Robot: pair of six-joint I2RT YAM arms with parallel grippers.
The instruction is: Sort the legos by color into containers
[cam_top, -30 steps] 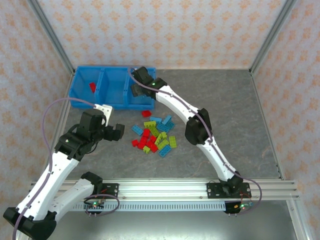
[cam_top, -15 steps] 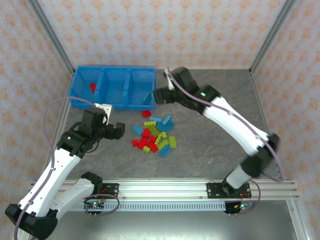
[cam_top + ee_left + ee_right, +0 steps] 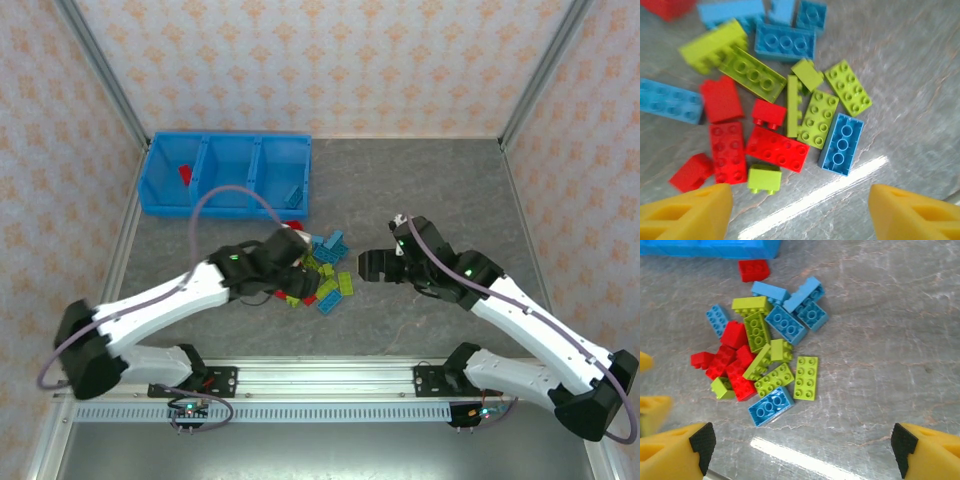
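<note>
Top external | blue tray [image 3: 228,136] behind legos [image 3: 320,275] | left pincer [image 3: 800,212] apart over them | right pincer [image 3: 370,266] apart beside them

Bright, even light is falling from above onto the lego pile [image 3: 315,270], and only faint, soft shadows are lying beside it. Just nearer me than the pile, a white glare streak [image 3: 815,197] is crossing the tabletop [image 3: 920,75] in both wrist views. My left fingers [image 3: 685,212] are showing blurred below the pile, at the picture's corners.
</note>
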